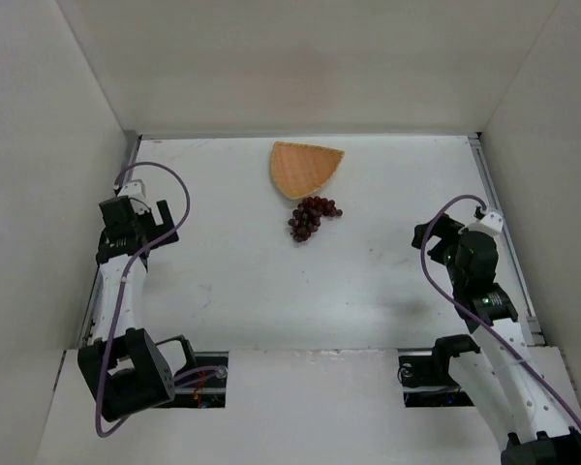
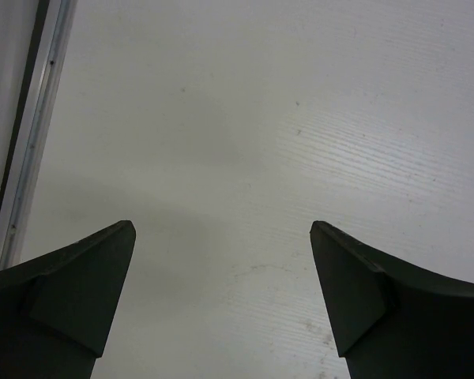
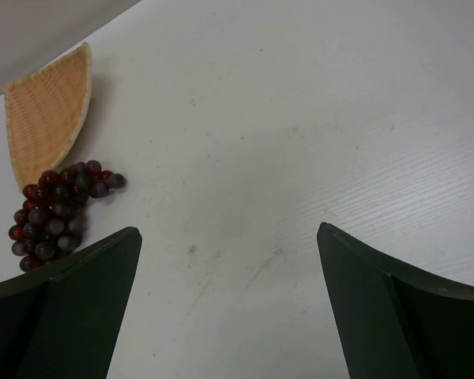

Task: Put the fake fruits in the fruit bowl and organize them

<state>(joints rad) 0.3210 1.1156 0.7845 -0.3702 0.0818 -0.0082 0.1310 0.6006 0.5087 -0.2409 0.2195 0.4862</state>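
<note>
Setting: a white table [image 1: 368, 281] boxed in by pale walls [image 1: 39, 145] on three sides, with a metal rail [image 2: 24, 158] along its left edge.

Left hand [image 2: 221, 229]: fingers spread wide with nothing between them. It hangs over bare table by the left edge, well apart from the fruit.

Right hand [image 3: 229, 229]: also spread wide and empty. It sits over the right side of the table and faces the fruit, which shows at the left of its own view but is well apart.

Grapes [image 1: 311, 217]: one dark red-purple bunch lying on the table just beside the near rim of the bowl, outside it.

Bowl [image 1: 304, 168]: a tan woven, fan-shaped dish at the far middle of the table, with nothing in it.

Progress: nothing is done yet, as I judge it. The grapes have to be reached, gripped, lifted and set down inside the bowl. The right hand looks the better placed for that, since it already has the bunch in sight.

Hard to make out: whether the bunch touches the rim or only lies close — the views do not settle it. No stem shows. The right wrist view has the whole bowl in frame, and the left wrist view shows neither grapes nor bowl.
</note>
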